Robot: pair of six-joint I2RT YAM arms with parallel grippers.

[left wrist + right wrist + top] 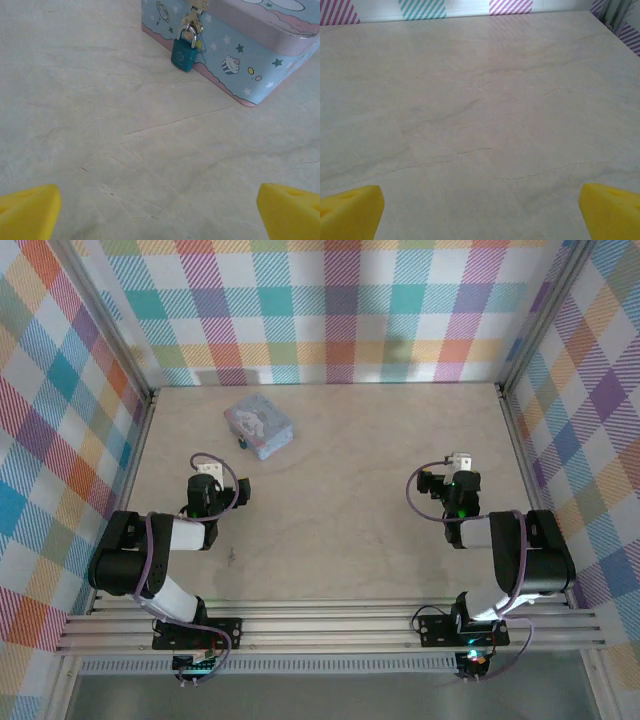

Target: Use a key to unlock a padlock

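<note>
We see the padlock (182, 52) hanging from the clasp of the pale blue tin (260, 65), its body against the tin's side, low near the bottom edge. Our left tool (160, 215) is released, fingers spread wide, with bare table (125, 140) between it and the lock. The tin sits far-left on the table, apart from the plaid walls (340, 310). Our right tool (480, 212) is likewise released, over open table well apart from the tin.
</note>
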